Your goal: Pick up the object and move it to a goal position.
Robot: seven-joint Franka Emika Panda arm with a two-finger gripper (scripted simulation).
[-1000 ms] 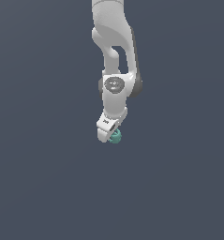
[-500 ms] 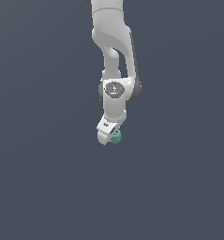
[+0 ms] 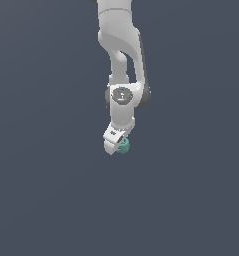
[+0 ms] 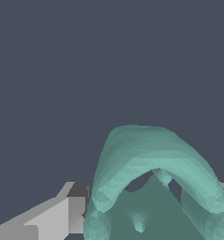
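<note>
Object: teal lumpy ring piece at the tip of the gripper, over plain grey ground.
Handling: probably light and rigid; curved faces may slip, so pinch across the arch.
Gripper: appears clamped on the object; contact partly hidden.
Change: arm posture shifts slightly against 1.0 s ago; gripper has come down and closed on the object.

We see the arm cut off at the exterior view's upper edge. The gripper hides part of the object; its fingers run past the wrist view's edge.
</note>
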